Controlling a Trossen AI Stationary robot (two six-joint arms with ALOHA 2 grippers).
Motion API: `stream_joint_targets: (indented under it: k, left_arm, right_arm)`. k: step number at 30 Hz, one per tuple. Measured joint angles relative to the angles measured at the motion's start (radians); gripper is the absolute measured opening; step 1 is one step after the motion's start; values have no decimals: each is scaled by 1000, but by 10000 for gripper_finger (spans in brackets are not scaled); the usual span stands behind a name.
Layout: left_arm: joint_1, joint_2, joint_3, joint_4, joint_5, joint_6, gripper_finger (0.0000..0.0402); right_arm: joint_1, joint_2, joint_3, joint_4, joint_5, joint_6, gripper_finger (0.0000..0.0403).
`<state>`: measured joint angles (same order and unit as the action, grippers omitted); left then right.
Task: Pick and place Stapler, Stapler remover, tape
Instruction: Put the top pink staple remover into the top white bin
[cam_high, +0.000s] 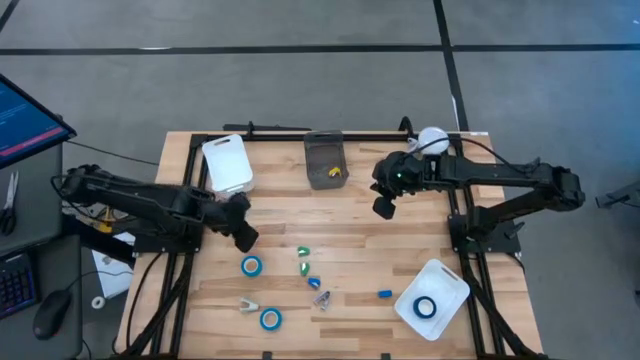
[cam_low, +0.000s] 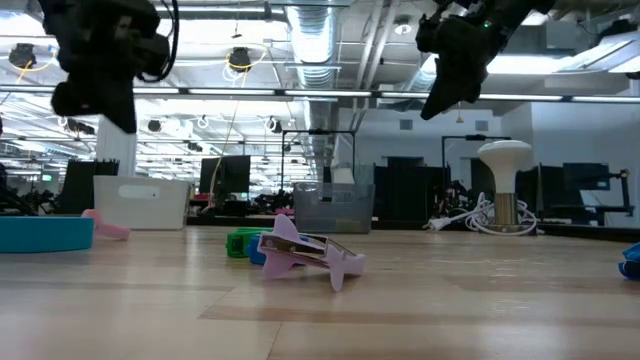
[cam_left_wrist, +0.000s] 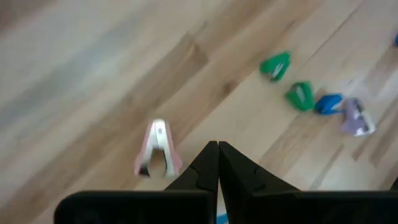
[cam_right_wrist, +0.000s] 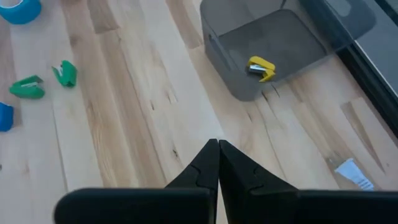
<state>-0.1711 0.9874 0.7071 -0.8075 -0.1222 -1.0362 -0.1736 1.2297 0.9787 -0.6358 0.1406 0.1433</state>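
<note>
Both grippers hang shut over the table and touch nothing. My left gripper (cam_high: 241, 236) (cam_left_wrist: 217, 147) hovers above a blue tape roll (cam_high: 251, 266). A second roll (cam_high: 270, 319) lies by the near edge, next to a pink staple remover (cam_high: 248, 305) (cam_left_wrist: 157, 149). The third roll (cam_high: 426, 307) sits in a white tray (cam_high: 450, 285). Green (cam_high: 303, 250) (cam_left_wrist: 275, 65), blue (cam_high: 314, 283) and pale purple (cam_high: 322, 298) staple removers lie in a row at the table's middle. My right gripper (cam_high: 385, 206) (cam_right_wrist: 217, 144) is high near a grey bin (cam_high: 325, 158) (cam_right_wrist: 267, 37).
A yellow item (cam_right_wrist: 261, 67) lies inside the grey bin. A white open box (cam_high: 228, 163) stands at the far left, and a small blue piece (cam_high: 384, 294) lies left of the white tray. A white lamp-like thing (cam_high: 432, 138) stands by the right arm at the far edge.
</note>
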Motion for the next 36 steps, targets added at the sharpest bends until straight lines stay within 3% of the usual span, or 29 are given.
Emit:
stream_joint_targets:
  k: [11,22,26,32,36]
  left_arm:
    - [11,216,0,-22,51,25,3]
    - [53,267,0,11,94,91,5]
    - [89,263,0,36,104,120,29]
    - [130,263,0,40,198,118,85]
    - [146,263,0,42,213,91,96]
  right_arm:
    - [-45,0,0,1,0,-4,1]
    - [-59,0,0,33,-1,-12,1]
    - [-59,0,0,37,-1,-14,1]
    - [-59,0,0,38,-1,-20,1]
    - [-65,0,0,37,-1,-22,1]
